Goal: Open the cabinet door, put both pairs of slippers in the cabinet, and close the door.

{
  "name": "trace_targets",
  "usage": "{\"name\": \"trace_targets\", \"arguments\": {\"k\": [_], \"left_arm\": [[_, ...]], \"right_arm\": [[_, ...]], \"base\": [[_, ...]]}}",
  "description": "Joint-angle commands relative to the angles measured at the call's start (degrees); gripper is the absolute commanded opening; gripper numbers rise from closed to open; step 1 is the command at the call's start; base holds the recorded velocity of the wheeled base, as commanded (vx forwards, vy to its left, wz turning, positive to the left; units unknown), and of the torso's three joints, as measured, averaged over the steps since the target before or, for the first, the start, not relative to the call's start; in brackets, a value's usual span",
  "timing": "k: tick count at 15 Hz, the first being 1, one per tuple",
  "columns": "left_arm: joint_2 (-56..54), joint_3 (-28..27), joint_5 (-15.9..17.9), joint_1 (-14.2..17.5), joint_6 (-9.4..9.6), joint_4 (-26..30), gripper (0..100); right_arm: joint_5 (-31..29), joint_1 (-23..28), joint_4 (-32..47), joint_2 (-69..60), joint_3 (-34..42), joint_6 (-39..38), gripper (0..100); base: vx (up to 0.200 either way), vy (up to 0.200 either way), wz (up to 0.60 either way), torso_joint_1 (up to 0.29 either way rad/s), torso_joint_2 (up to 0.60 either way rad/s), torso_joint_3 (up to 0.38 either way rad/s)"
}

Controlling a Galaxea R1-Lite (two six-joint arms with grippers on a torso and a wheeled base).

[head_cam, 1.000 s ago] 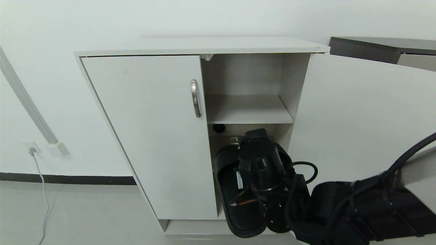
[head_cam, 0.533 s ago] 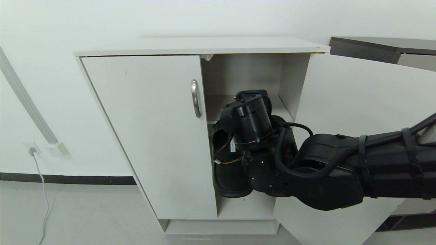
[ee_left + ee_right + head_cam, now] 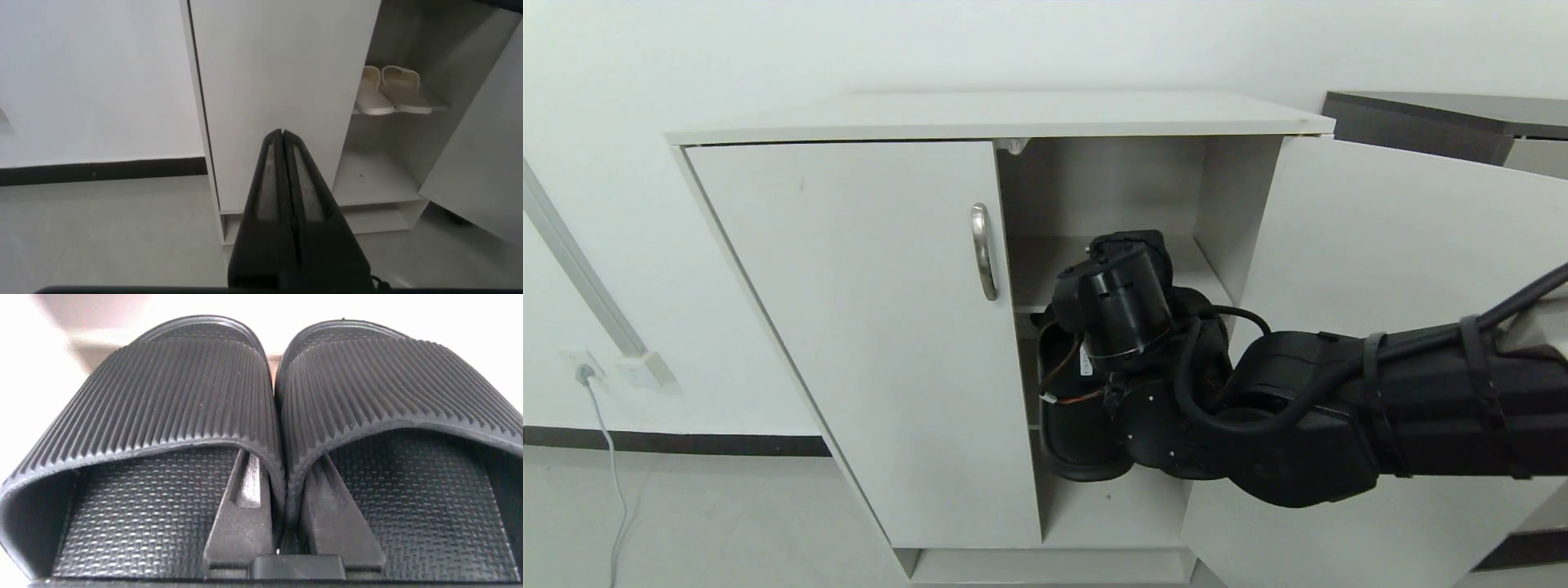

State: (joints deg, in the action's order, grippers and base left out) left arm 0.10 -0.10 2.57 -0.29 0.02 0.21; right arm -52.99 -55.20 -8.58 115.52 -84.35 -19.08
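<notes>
A white cabinet (image 3: pixel 996 114) stands with its left door (image 3: pixel 849 327) closed and its right door (image 3: pixel 1380 261) swung open. My right arm reaches into the opening just below the shelf (image 3: pixel 1045 269), holding a pair of black ribbed slippers (image 3: pixel 1070 425) above the cabinet floor (image 3: pixel 1111 514). Seen from the right wrist, my right gripper (image 3: pixel 284 502) is shut on the black slippers (image 3: pixel 188 400), pinching their adjoining straps. My left gripper (image 3: pixel 283 175) is shut and empty, low in front of the cabinet. A pale pair of slippers (image 3: pixel 392 88) rests on a shelf inside.
The closed door carries a metal handle (image 3: pixel 983 251). A wall socket with a hanging cable (image 3: pixel 584 374) is low on the left wall. A dark-topped unit (image 3: pixel 1445 114) stands behind the open door. Grey floor lies in front.
My right arm lifted the black slippers from near the floor up into the cabinet opening, then pushed slightly further in. The head camera has shifted closer to the cabinet.
</notes>
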Motion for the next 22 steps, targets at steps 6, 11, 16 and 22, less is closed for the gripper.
{"name": "trace_targets", "arguments": {"k": [6, 11, 16, 22], "left_arm": [[0.08, 0.01, 0.06, 0.03, -0.02, 0.06, 0], [-0.01, 0.01, -0.11, -0.06, -0.29, -0.03, 0], [-0.01, 0.01, -0.11, -0.06, -0.29, -0.03, 0], [0.08, 0.01, -0.02, 0.03, -0.29, -0.03, 0]], "right_arm": [[-0.09, 0.18, -1.17, -0.12, -0.03, -0.08, 0], [3.95, 2.55, -1.61, 1.02, -1.70, 0.01, 0], [6.23, 6.51, -0.73, 7.18, -9.70, 0.01, 0], [7.55, 9.94, 5.15, 12.01, -20.77, 0.09, 0]], "base": [[0.200, 0.000, 0.00, 0.002, 0.00, 0.002], [0.040, 0.000, 0.00, 0.000, 0.00, 0.000], [0.000, 0.000, 0.00, 0.000, 0.00, 0.000], [0.000, 0.000, 0.00, 0.000, 0.00, 0.000]]}}
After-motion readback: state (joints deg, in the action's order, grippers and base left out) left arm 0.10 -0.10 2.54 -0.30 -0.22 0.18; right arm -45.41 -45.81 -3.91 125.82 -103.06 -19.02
